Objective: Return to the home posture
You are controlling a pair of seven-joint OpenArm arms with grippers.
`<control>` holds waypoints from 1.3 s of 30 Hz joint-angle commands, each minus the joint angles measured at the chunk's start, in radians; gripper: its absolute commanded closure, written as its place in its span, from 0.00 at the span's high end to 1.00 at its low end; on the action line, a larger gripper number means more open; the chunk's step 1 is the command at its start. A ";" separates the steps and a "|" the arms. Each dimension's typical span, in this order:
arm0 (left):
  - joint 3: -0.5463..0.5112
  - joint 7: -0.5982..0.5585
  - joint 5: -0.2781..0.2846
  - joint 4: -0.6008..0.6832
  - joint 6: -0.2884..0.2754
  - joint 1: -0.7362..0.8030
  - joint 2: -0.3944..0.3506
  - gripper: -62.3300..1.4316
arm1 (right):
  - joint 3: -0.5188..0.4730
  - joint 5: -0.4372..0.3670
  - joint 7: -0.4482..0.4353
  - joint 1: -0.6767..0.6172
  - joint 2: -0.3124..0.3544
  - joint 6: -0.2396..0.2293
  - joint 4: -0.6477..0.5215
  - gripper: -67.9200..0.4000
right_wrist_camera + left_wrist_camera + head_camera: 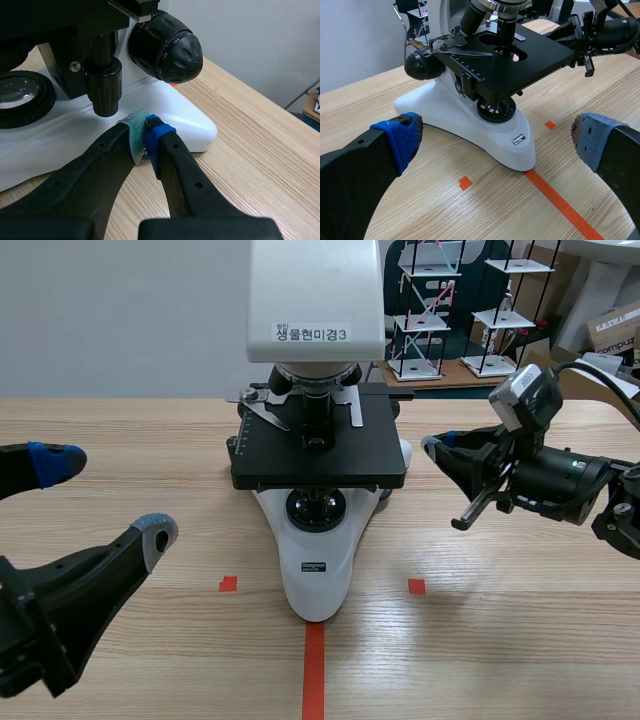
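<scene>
Left jaws spread wide, empty, sitting short of the microscope (315, 440); right jaws closed on air beside its base under the focus knob (167, 47), so that arm likely backs out first.

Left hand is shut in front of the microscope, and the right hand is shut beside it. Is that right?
No: the left hand is open, not shut; the left wrist view shows it spread wide in front of the microscope. The right hand is shut beside the microscope, as stated.
</scene>
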State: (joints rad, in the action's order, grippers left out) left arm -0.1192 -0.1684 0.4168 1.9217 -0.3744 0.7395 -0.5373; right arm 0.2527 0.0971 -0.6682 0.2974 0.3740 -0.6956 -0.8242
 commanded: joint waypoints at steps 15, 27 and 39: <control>-0.006 0.039 0.008 0.006 -0.002 0.005 0.005 1.00 | -0.097 -0.259 -0.063 -0.452 0.242 -0.001 -0.442 0.68; -0.006 0.039 0.006 0.006 -0.002 0.005 0.005 1.00 | -0.415 -0.434 0.121 -0.948 0.266 -0.011 -0.960 0.90; -0.006 0.038 0.006 0.006 -0.002 0.005 0.005 1.00 | -0.459 -0.488 0.270 -1.040 0.262 -0.035 -1.141 0.92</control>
State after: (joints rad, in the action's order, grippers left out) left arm -0.1192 -0.1162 0.4164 1.9217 -0.3744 0.7399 -0.5373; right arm -0.2089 -0.3698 -0.3920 -0.7605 0.6376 -0.7300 -1.9827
